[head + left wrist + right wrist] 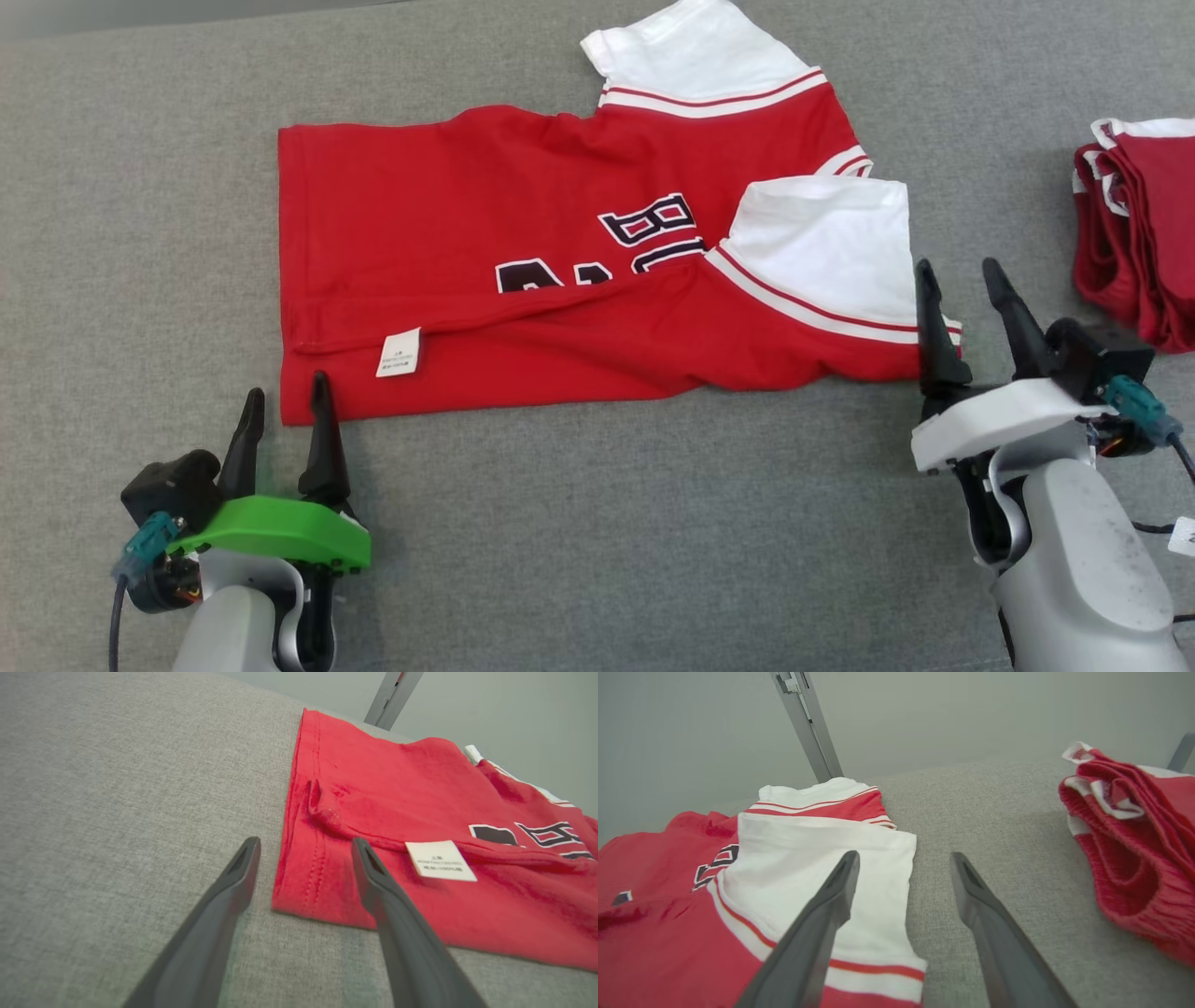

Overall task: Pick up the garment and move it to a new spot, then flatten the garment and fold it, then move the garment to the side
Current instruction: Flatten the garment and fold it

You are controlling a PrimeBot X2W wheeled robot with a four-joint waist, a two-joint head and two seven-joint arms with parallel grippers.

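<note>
A red jersey with white sleeves (523,252) lies on the grey fabric surface, its near edge folded over so a white care label (399,353) shows. My left gripper (286,394) is open at the jersey's near-left corner (299,891), one finger over the cloth and one beside it. My right gripper (960,271) is open at the white sleeve's edge (878,896), holding nothing; its left finger overlaps the sleeve and its right finger is over bare surface.
A pile of folded red and white garments (1139,224) sits at the right edge, also to the right in the right wrist view (1134,849). A grey metal post (808,723) stands behind the surface. Bare grey fabric (607,541) stretches along the front.
</note>
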